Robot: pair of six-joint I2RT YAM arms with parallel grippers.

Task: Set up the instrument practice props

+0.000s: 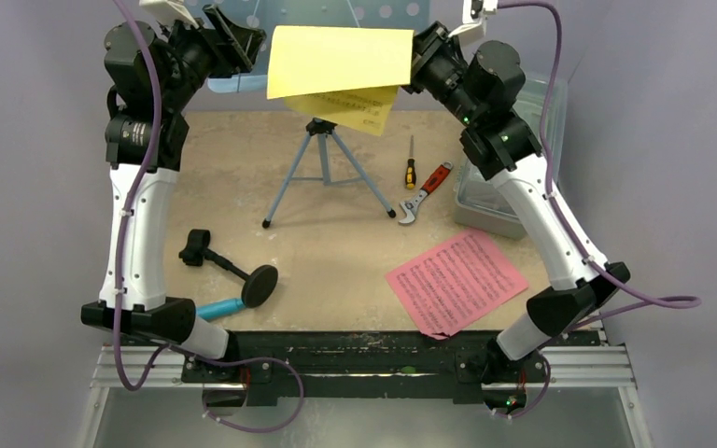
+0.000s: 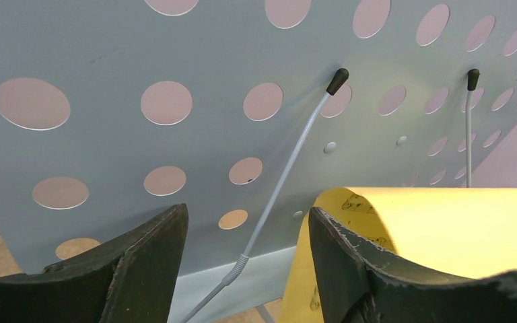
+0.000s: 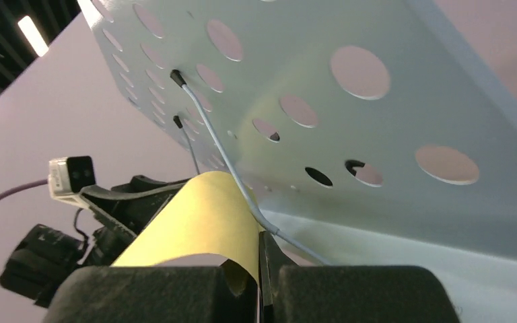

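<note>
The light blue perforated music stand [image 1: 325, 159] stands on tripod legs at the table's back; its panel fills the left wrist view [image 2: 175, 148] and the right wrist view [image 3: 377, 121]. My right gripper [image 1: 414, 58] is shut on the right edge of a yellow sheet-music page [image 1: 341, 62], which curls over in front of the panel [image 3: 202, 215]. My left gripper [image 1: 247, 47] is open at the page's left edge [image 2: 437, 229]; one finger [image 2: 350, 262] is beside the paper. A pink page [image 1: 456, 280] lies front right. The cyan microphone [image 1: 217, 307] and black mic stand [image 1: 233, 269] lie front left.
A screwdriver [image 1: 411, 164] and red-handled wrench [image 1: 425, 192] lie right of the tripod. A clear plastic box [image 1: 490, 201] sits at the right edge under my right arm. Two wire page holders [image 2: 289, 168] stand off the panel.
</note>
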